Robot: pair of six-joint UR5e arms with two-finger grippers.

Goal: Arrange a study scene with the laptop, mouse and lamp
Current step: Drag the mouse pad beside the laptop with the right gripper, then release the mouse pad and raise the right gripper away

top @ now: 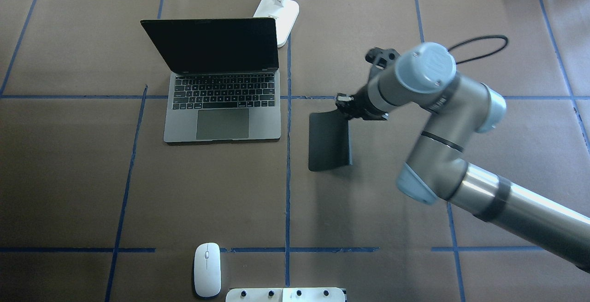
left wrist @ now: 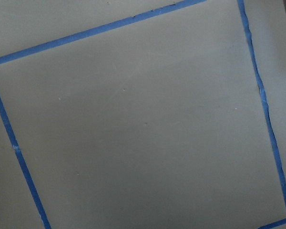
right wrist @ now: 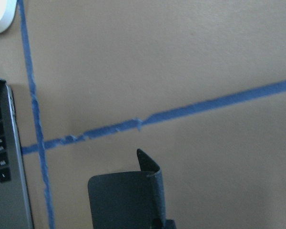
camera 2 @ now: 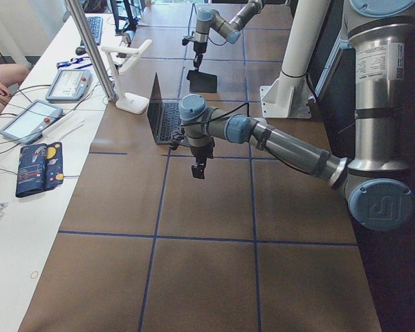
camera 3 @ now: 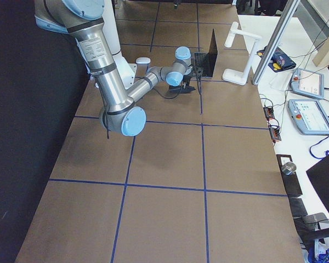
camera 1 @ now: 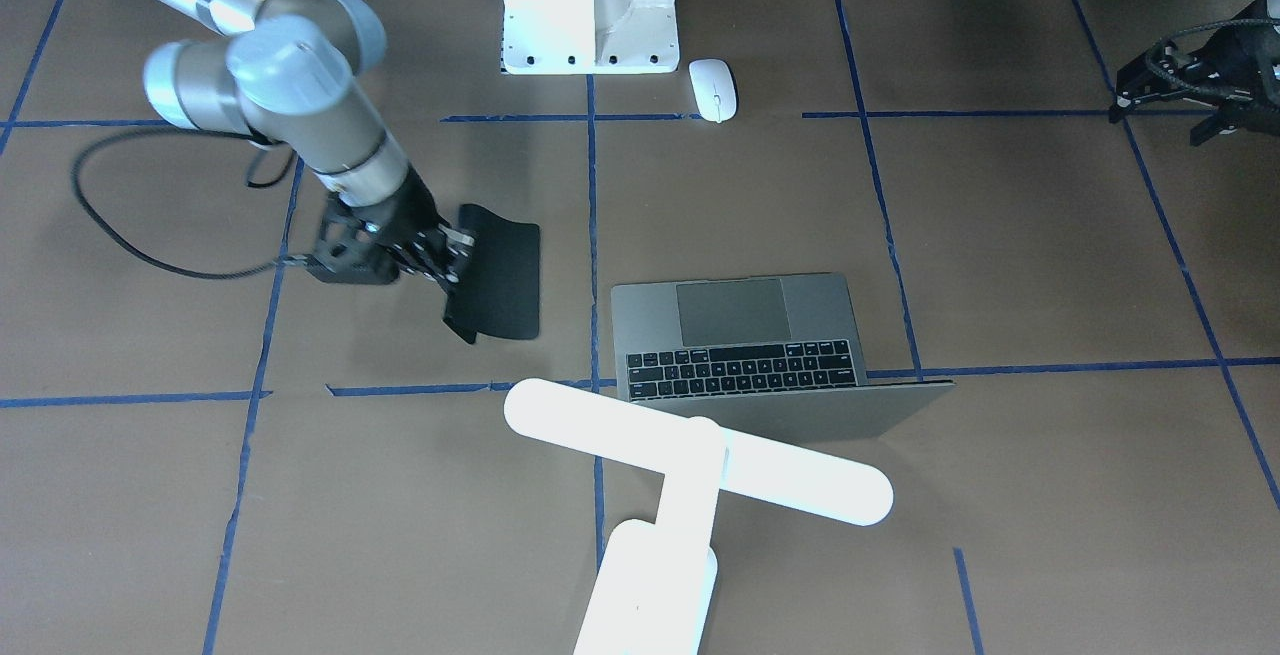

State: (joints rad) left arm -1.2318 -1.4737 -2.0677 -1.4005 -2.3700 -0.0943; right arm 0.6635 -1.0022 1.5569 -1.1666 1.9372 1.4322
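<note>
The open dark-grey laptop (camera 1: 740,335) (top: 221,103) stands on the table with its screen up. The white lamp (camera 1: 690,455) (top: 279,9) stands just behind the laptop on the side far from the robot. The white mouse (camera 1: 713,89) (top: 207,269) lies near the white boxy pedestal. My right gripper (camera 1: 455,255) (top: 343,103) is shut on the edge of a flat black mat (camera 1: 505,275) (top: 327,140) beside the laptop, and that edge curls up. My left gripper (camera 1: 1190,85) hangs above bare table away from these things. It is open.
The white boxy pedestal (camera 1: 590,5) (top: 286,294) stands at the robot's side next to the mouse. Blue tape lines cross the brown table (top: 207,191). The right wrist view shows the mat (right wrist: 128,200) and the laptop's edge (right wrist: 5,181).
</note>
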